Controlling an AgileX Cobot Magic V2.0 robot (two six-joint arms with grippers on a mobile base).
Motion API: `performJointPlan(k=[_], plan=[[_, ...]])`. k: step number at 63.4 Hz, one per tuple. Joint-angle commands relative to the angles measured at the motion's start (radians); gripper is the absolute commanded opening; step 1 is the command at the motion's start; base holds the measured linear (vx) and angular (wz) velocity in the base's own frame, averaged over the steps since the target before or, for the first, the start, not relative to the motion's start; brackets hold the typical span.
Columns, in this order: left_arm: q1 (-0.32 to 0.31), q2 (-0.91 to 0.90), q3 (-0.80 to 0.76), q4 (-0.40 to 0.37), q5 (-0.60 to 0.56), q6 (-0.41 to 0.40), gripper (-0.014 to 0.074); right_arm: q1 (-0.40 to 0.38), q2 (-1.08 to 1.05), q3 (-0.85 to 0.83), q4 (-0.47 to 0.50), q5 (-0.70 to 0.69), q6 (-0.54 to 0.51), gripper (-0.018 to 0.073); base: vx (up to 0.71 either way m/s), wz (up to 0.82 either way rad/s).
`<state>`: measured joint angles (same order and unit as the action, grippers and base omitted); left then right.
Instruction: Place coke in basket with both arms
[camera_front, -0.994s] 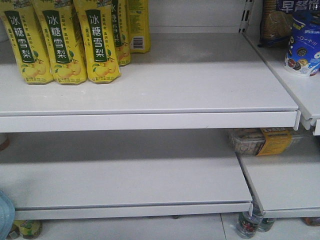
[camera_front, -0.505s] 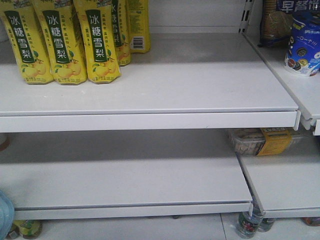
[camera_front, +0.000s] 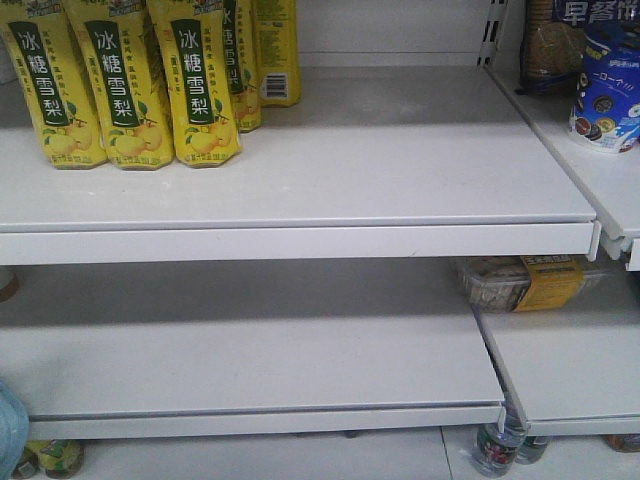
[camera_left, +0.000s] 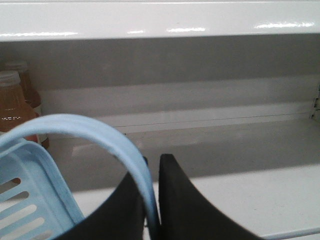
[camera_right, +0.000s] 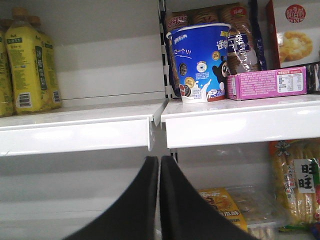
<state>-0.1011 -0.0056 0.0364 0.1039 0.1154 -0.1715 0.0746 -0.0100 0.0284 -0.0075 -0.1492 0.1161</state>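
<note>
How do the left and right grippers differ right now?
The left gripper is clamped on the basket handle, which passes between its jaws; the right gripper holds nothing, jaws nearly together. The left faces a bare lower shelf; the right faces stocked shelves with a blue cup. Both are black and pointed.

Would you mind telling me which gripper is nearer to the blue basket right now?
Left. The left gripper is shut on the handle of the basket. The right gripper, shut with nothing between its fingers, faces the shelves with no basket in its view.
</note>
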Motion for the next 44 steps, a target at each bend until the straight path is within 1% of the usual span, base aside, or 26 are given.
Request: performJointPlan(k=[1, 44], plan=[[-0.002, -0.021, 0.003, 0.052, -0.149, 0.047, -0.0006, -0.005, -0.019, 0.011, -0.015, -0.066, 0.0, -0.0005, 0.0, 0.0], [-0.002, -0.021, 0.003, 0.052, -0.149, 0.047, -0.0006, -0.005, -0.019, 0.01, -0.015, -0.067, 0.0, -0.0005, 0.0, 0.0]])
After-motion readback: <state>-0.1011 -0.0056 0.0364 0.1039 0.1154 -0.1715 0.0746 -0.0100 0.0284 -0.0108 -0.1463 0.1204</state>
